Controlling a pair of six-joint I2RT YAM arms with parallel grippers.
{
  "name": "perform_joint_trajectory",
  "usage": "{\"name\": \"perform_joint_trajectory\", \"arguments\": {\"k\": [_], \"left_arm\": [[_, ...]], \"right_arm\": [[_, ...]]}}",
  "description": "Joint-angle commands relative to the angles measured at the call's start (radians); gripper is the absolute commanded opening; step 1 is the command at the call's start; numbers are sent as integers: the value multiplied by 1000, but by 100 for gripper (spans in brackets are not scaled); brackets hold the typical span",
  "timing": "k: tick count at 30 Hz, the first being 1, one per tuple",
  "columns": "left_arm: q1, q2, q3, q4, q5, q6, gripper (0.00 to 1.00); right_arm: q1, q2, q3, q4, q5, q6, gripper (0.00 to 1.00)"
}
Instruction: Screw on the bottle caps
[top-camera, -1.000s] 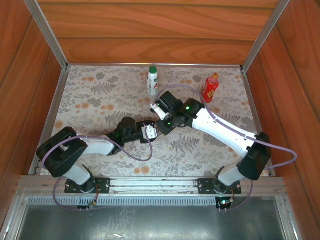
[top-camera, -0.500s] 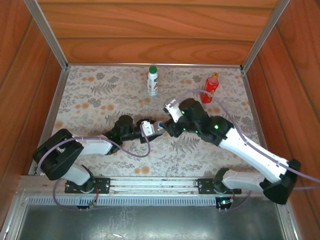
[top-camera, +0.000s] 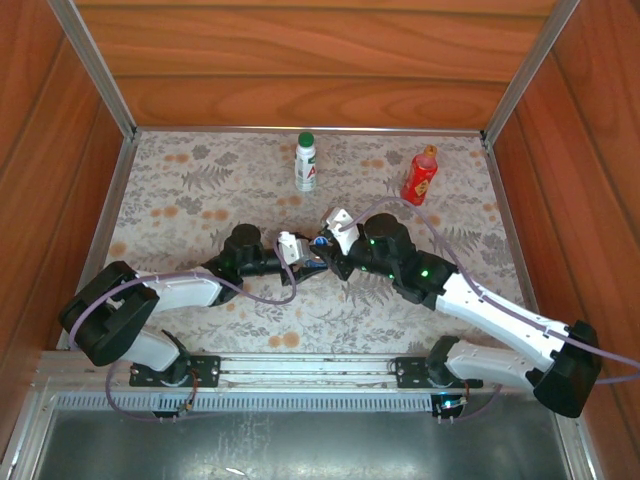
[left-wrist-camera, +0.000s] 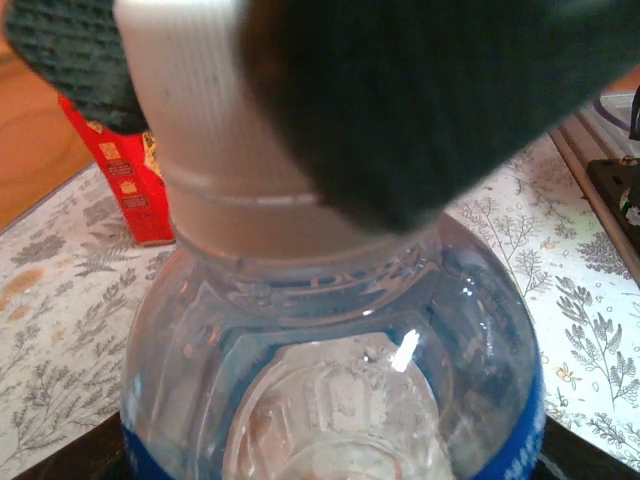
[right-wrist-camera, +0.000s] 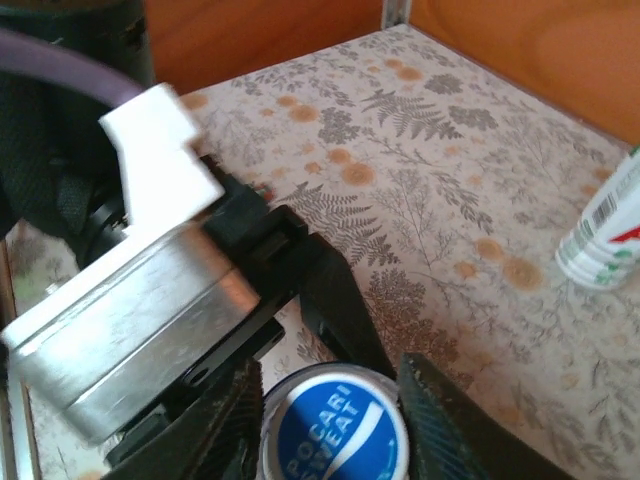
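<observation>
In the top external view my left gripper (top-camera: 299, 251) is shut on the short clear bottle (left-wrist-camera: 330, 350) with the blue label and holds it upright at mid table. The blue-topped cap (right-wrist-camera: 335, 432) sits on the bottle's neck. My right gripper (right-wrist-camera: 336, 410) is shut on this cap from above, one dark pad (left-wrist-camera: 440, 90) pressed on each side of it. A white bottle (top-camera: 306, 165) with a green cap (top-camera: 306, 139) stands at the back centre. At the back right is a red bottle (top-camera: 418, 180) with an orange cap (top-camera: 430, 150).
Both arms meet over the middle of the flowered mat (top-camera: 190, 200). Wooden walls (top-camera: 320, 60) and metal corner rails close in the back and sides. The red bottle (left-wrist-camera: 115, 170) stands just behind the held one, the white bottle (right-wrist-camera: 605, 235) off to the right wrist's right.
My right arm rose a little and stayed at the held bottle; its jaws opened, then closed on the blue cap. My left gripper lifted the bottle slightly higher.
</observation>
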Motion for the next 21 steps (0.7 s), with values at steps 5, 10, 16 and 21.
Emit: {"name": "perform_joint_trajectory", "arguments": {"k": [5,10,16,21], "left_arm": [[9,-18,15,5,14,-19,59],[8,-11,16,5,-17,-17,82],[9,-99,-91,5,-170,-105,100],[19,-184,-199,6,-336,-170,100]], "right_arm": [[-7,6,14,13,-8,-12,23],[-7,4,4,34,34,9,23],[-53,36,-57,141,207,62,23],[-204,159,-50,282,194,129,23]]}}
